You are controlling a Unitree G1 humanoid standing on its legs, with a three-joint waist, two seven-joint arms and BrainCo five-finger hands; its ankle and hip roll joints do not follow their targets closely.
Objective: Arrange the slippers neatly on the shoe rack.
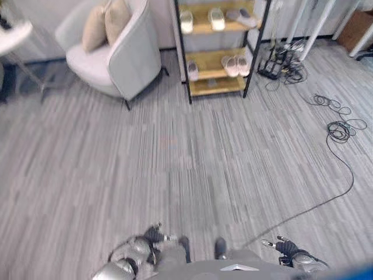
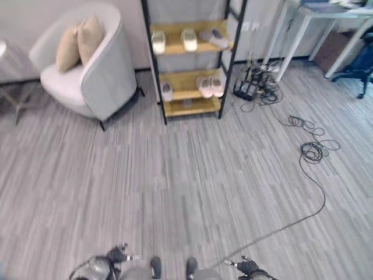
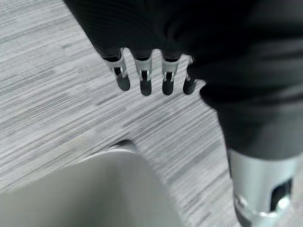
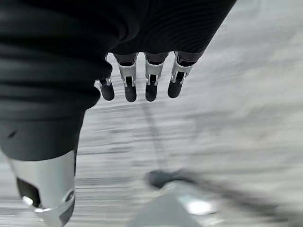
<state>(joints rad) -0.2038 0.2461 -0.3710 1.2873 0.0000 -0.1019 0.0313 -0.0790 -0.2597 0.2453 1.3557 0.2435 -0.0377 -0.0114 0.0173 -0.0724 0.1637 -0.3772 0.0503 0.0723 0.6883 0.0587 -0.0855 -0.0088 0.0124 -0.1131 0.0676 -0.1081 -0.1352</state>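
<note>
The shoe rack (image 1: pixel 218 52), a black frame with wooden shelves, stands far ahead against the wall. Its top shelf carries a white pair of slippers (image 1: pixel 201 20) and a grey pair (image 1: pixel 242 17). On the middle shelf lie a single grey slipper (image 1: pixel 192 71) and a pink pair (image 2: pixel 209 86). My left hand (image 1: pixel 154 235) hangs low at the bottom of the view, well short of the rack, its fingers (image 3: pixel 144 81) straight over the bare floor and holding nothing. My right hand (image 1: pixel 281 245) hangs likewise at the lower right, with its fingers (image 4: pixel 137 82) relaxed and empty.
A light grey armchair (image 1: pixel 113 55) with beige cushions stands left of the rack. A power strip and tangled cables (image 1: pixel 280 64) lie right of the rack, and a long cable (image 1: pixel 341 131) runs across the carpet. White table legs (image 2: pixel 291 41) and a blue chair (image 2: pixel 358 61) are at the far right.
</note>
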